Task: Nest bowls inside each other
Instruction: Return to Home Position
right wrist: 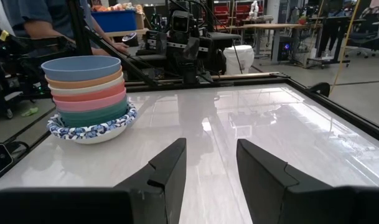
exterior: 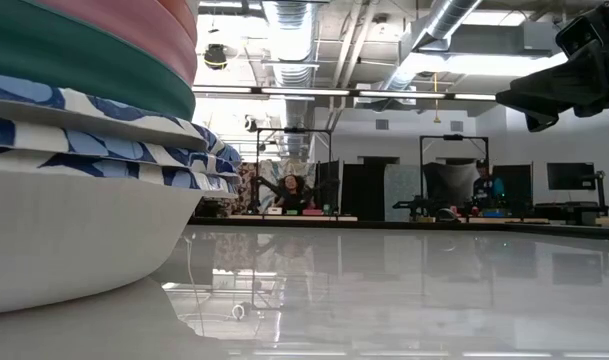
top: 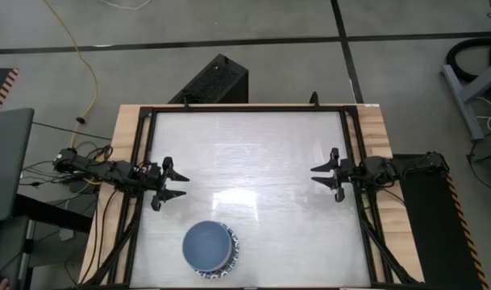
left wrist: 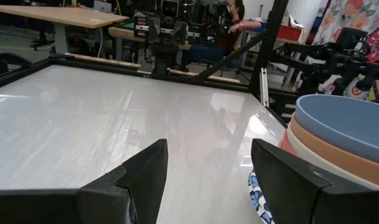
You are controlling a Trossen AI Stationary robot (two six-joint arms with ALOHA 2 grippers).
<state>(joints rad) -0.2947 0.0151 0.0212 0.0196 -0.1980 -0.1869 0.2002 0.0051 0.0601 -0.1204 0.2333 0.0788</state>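
The bowls [top: 210,249] stand as one nested stack near the table's near edge, left of its middle. In the right wrist view the stack [right wrist: 89,96] shows a blue bowl on top, then orange, cream, pink and green ones, all inside white bowls with blue-patterned rims [right wrist: 83,132] that rest on the table. The low view shows the stack [exterior: 84,130] very close at its left. My left gripper [top: 179,184] stands open at the table's left edge, clear of the stack. My right gripper [top: 319,176] stands open at the right edge.
A black frame [top: 245,110] runs around the white tabletop. A black box [top: 213,80] stands on the floor beyond the far edge. People sit at benches in the room behind [exterior: 294,190].
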